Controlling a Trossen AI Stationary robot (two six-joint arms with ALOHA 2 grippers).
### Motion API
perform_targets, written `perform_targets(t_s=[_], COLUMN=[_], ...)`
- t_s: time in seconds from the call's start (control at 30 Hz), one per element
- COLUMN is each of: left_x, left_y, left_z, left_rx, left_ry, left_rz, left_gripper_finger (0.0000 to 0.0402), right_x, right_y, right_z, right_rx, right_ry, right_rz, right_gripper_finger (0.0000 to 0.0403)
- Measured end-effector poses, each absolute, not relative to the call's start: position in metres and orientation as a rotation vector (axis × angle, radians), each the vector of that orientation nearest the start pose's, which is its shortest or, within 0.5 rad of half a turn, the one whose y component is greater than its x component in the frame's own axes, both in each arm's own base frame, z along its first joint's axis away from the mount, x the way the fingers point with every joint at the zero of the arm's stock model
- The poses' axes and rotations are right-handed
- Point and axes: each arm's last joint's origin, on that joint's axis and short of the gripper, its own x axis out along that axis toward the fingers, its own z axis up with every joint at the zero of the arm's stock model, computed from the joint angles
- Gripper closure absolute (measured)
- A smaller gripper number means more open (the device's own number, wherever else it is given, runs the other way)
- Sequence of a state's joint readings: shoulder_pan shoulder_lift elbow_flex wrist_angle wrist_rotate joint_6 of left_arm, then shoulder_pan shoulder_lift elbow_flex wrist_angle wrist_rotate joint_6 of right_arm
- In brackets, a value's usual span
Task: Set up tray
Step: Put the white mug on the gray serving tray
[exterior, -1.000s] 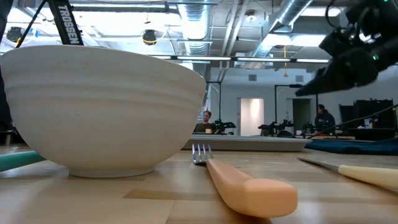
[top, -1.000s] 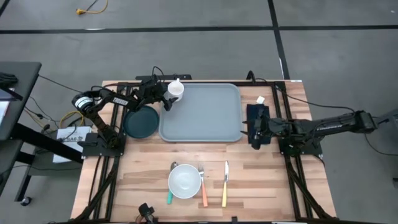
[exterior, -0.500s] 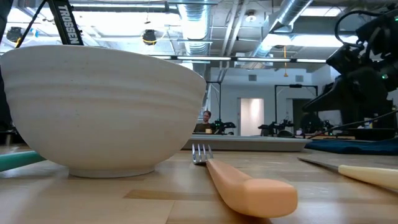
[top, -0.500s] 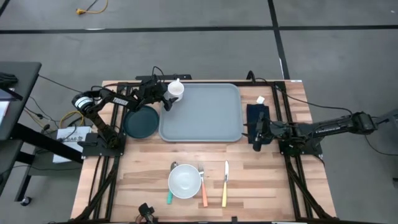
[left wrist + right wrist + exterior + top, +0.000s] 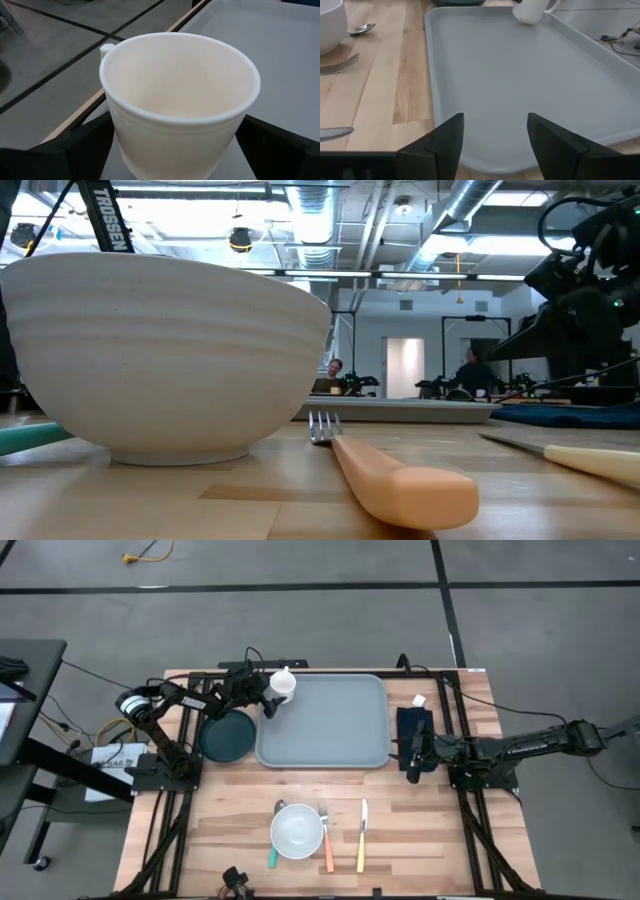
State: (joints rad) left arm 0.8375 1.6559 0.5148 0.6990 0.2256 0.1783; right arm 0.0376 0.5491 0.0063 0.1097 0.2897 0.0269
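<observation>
The pale grey-blue tray point(image 5: 322, 722) lies flat in the far middle of the table. It also shows in the right wrist view point(image 5: 520, 85). My left gripper point(image 5: 268, 702) is shut on a white cup point(image 5: 284, 685) over the tray's far left corner. The cup fills the left wrist view point(image 5: 180, 95). My right gripper point(image 5: 411, 758) is open and low at the tray's right rim point(image 5: 485, 162). Its fingers point(image 5: 445, 145) stand before the rim, and I cannot tell whether they touch it. My left gripper pinches the cup's lower wall point(image 5: 125, 150) between its two fingers point(image 5: 85, 145), one on each side. The fingers come from the table's left, slanting down. The cup stands upright, mouth up, handle point(image 5: 106, 49) away from the gripper. Whether its base rests on the tray is hidden.
A dark teal plate point(image 5: 228, 737) lies left of the tray. A dark napkin point(image 5: 415, 728) lies under my right arm. Near the front edge lie a white bowl point(image 5: 297, 830), a spoon point(image 5: 272, 858), an orange-handled fork point(image 5: 326, 840) and a knife point(image 5: 362, 837).
My right gripper has gone down toward the table beside the tray's right edge and has kept still since. The cup and my left gripper have not moved.
</observation>
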Motion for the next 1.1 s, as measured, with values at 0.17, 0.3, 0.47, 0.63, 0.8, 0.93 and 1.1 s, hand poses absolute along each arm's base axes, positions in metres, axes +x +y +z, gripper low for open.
perform_targets(t_s=[0.17, 0.3, 0.47, 0.63, 0.8, 0.93, 1.1], left_x=[0.1959, 0.1958, 0.1958, 0.1956, 0.1955, 0.1954, 0.1953], left_y=[0.2076, 0.2077, 0.2076, 0.2075, 0.2072, 0.2072, 0.2074], left_z=[0.1269, 0.1269, 0.1268, 0.1262, 0.1257, 0.1256, 0.1256], left_rx=[-0.063, -0.063, -0.063, -0.067, -0.062, -0.063, -0.061], left_ry=[0.446, 0.446, 0.447, 0.454, 0.461, 0.463, 0.465], left_rz=[0.562, 0.563, 0.563, 0.562, 0.559, 0.559, 0.565], left_gripper_finger=[0.0030, 0.0030, 0.0030, 0.0030, 0.0030, 0.0030, 0.0030], right_x=[0.1225, 0.1224, 0.1224, 0.1224, 0.1223, 0.1223, 0.1223], right_y=[-0.0037, -0.0037, -0.0037, -0.0037, -0.0037, -0.0037, -0.0037], right_z=[0.1260, 0.1259, 0.1258, 0.1257, 0.1256, 0.1256, 0.1256], right_rx=[-0.044, -0.045, -0.045, -0.045, -0.045, -0.045, -0.045], right_ry=[0.425, 0.426, 0.426, 0.426, 0.427, 0.427, 0.427], right_rz=[-0.254, -0.254, -0.254, -0.254, -0.254, -0.254, -0.254], right_gripper_finger=[0.0191, 0.0191, 0.0191, 0.0191, 0.0191, 0.0191, 0.0191])
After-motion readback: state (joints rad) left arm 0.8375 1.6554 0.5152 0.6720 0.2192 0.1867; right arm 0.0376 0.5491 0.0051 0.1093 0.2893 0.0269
